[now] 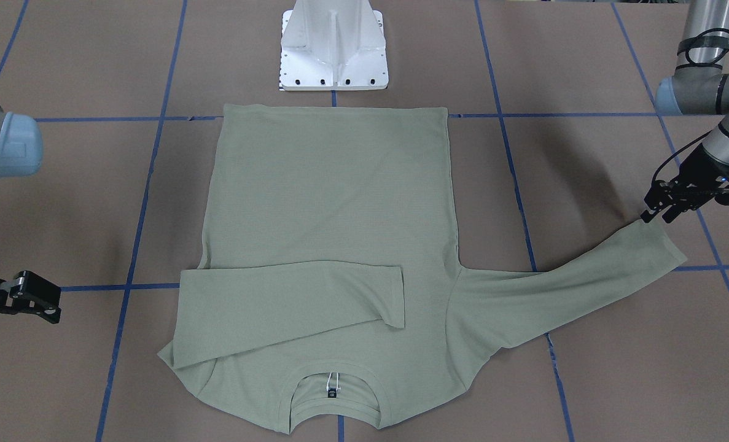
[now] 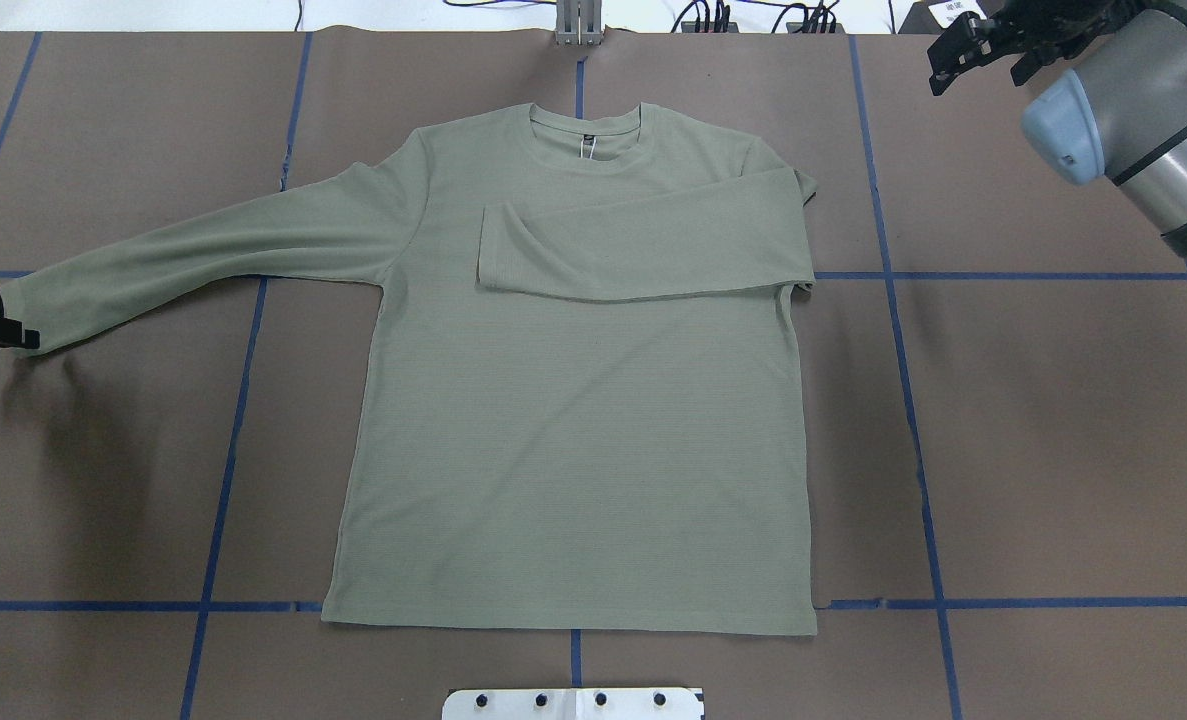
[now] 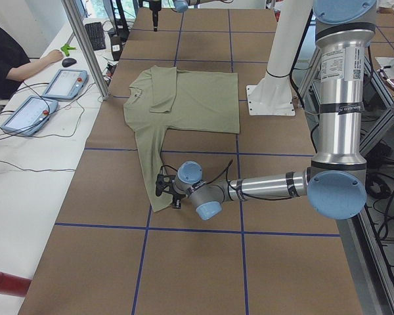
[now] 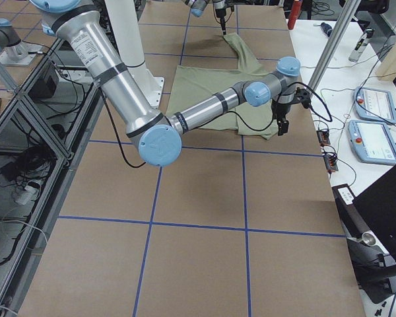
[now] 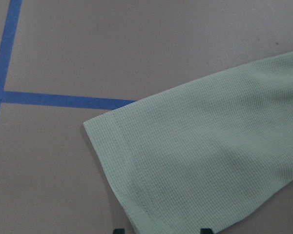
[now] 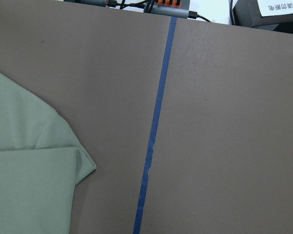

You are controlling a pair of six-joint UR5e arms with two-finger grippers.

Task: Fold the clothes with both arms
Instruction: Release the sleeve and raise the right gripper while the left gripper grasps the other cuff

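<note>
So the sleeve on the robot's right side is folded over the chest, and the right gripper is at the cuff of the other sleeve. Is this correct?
Almost. The left gripper is at the cuff of the other sleeve, as the front-facing view shows; the right gripper is off the shirt. The folded sleeve is as you say.

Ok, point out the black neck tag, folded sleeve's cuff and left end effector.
Black neck tag (image 1: 331,395): front-facing view, its centre.
Folded pale green sleeve's cuff (image 1: 395,294): front-facing view, hem band.
Left black end effector (image 1: 658,215): front-facing view, between fingertips.
</note>
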